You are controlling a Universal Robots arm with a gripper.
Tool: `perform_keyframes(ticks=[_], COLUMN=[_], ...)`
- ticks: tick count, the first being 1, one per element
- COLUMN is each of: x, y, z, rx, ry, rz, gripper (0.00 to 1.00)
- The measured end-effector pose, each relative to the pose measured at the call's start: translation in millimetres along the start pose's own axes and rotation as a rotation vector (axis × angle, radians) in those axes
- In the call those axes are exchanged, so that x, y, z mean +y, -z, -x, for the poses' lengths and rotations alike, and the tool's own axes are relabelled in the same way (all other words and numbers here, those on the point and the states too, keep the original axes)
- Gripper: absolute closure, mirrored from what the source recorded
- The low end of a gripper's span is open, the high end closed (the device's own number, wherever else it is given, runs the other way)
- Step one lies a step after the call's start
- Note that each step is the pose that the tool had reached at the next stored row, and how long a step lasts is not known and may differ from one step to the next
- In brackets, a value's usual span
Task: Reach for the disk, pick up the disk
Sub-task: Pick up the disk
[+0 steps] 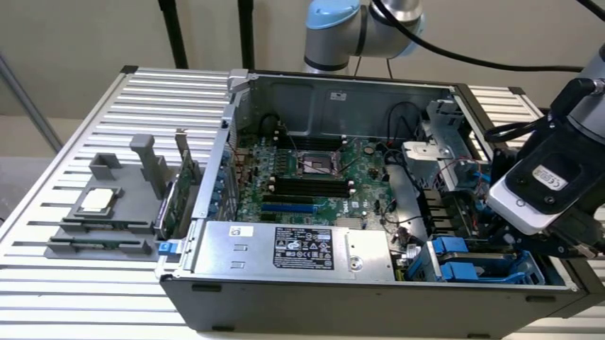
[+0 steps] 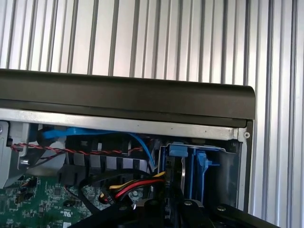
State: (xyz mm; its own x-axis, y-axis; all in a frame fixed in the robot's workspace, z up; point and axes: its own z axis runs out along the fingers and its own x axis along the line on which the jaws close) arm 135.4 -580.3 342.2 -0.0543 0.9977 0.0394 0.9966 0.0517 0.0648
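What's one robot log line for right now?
step: grasp | gripper: low in case corner, at disk | disk: seated, not lifted

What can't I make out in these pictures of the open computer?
- The disk: wrist view, edge-on between blue rails; its face is hidden.
- Whether the gripper touches it: exterior view, the arm's own wrist blocks that spot.
- Power-supply label: exterior view, print too small to read.

One open computer case (image 1: 359, 301), one motherboard (image 1: 312, 177), one power-supply box (image 1: 236, 255), one grey fixture (image 1: 104, 234), one chip (image 1: 98, 200).
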Motion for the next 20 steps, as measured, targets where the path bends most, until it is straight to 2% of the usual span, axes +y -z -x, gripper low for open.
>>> perform_keyframes(ticks=[4, 20], x=[-2.7, -4.4], y=[-0.3, -2.9], z=[-0.1, 0.0], rx=[-0.0005, -0.0013], ry=[0.000, 0.001], rz=[0.0096, 0.0275], gripper=[0.82, 0.82])
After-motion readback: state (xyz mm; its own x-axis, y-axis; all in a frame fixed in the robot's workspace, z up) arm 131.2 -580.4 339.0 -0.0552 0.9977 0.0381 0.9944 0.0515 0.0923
